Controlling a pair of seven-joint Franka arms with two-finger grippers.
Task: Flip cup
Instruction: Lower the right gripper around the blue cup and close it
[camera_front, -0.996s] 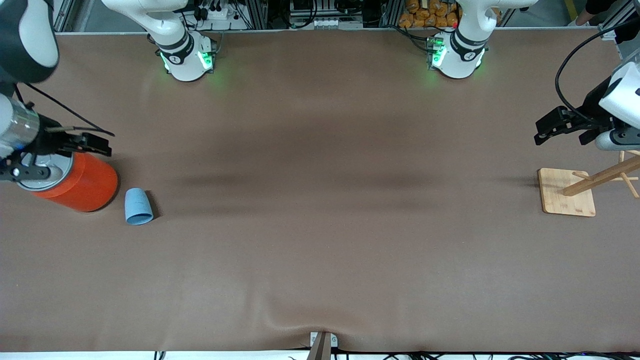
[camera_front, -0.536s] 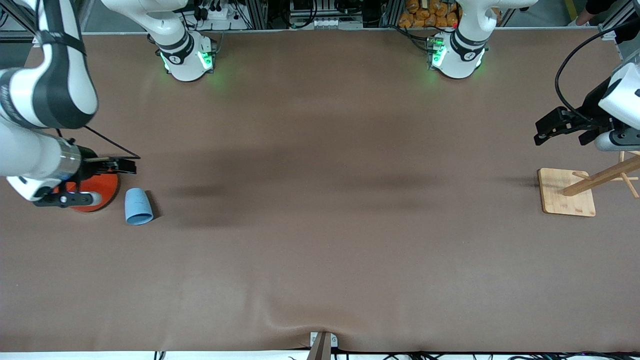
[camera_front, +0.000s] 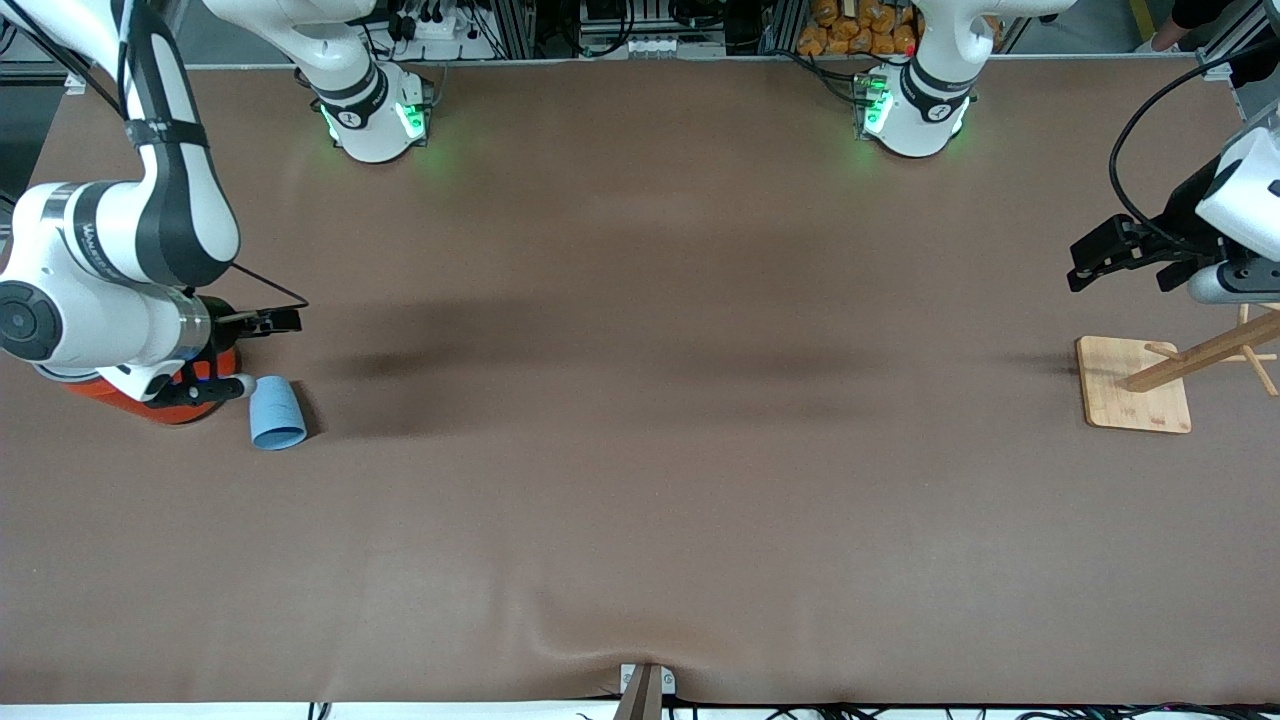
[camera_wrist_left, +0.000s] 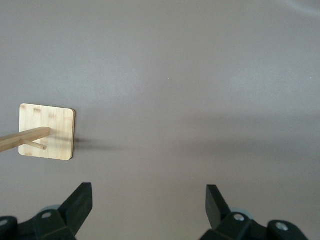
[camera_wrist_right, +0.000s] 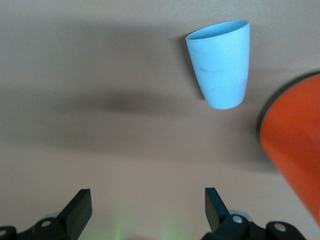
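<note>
The light-blue cup (camera_front: 277, 412) lies on its side on the brown table, its mouth toward the front camera, next to the orange can (camera_front: 150, 405). It also shows in the right wrist view (camera_wrist_right: 220, 65), apart from the fingers. My right gripper (camera_front: 262, 352) is open and empty. It is still well above the table by the can and the cup's closed end; in its own wrist view (camera_wrist_right: 147, 202) the jaws stand wide apart. My left gripper (camera_front: 1078, 265) is open and empty and waits above the table at the left arm's end; it also shows in the left wrist view (camera_wrist_left: 149, 200).
The orange can is mostly hidden under the right arm in the front view; its side shows in the right wrist view (camera_wrist_right: 300, 145). A wooden stand on a square base (camera_front: 1135, 385) sits below the left gripper and shows in the left wrist view (camera_wrist_left: 47, 131).
The right arm has swung from above the orange can toward the cup, so its gripper now sits by the cup's closed end. The cup and the left arm have not moved.
</note>
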